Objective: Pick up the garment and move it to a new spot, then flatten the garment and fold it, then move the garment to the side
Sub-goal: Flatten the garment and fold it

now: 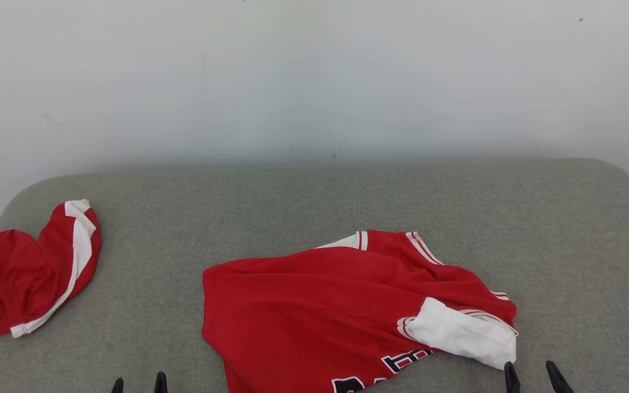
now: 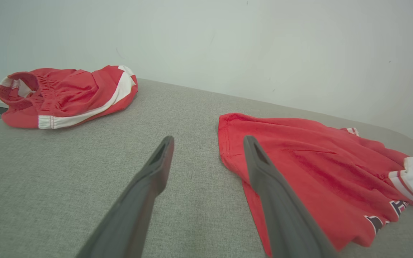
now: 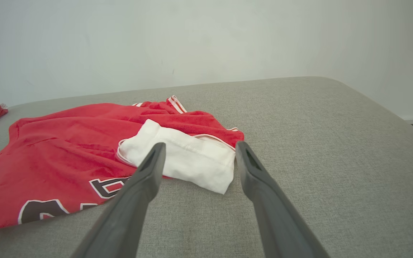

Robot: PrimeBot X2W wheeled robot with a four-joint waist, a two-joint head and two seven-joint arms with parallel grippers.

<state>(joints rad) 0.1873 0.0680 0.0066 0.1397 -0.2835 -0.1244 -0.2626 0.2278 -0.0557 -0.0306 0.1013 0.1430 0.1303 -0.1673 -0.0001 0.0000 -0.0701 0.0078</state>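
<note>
**Jersey crumpled, first lift not yet begun**

The red jersey (image 1: pixel 314 305) lies rumpled on the grey surface (image 1: pixel 347 191), with one white sleeve (image 1: pixel 459 333) folded over its right end and dark lettering showing along its near edge. It looks like the garment to be handled, since it sits between the two arms. Nothing is gripped, so the step in hand appears to be the opening one: picking the jersey up to carry it to a new spot.

The left pincer (image 1: pixel 138 383) stands wide and empty just beside the jersey's near left corner. In the left wrist view one finger crosses in front of the red hem, though contact cannot be judged. The right pincer (image 1: pixel 533 372) is equally wide and empty, just off the jersey's right end and close to the free end of the white sleeve.

A pair of red shorts (image 1: pixel 25 273) lies well apart from the jersey on its left.

The next move probably calls for each pincer to reach forward, come down on the nearest cloth edge and close on a single fold.
</note>
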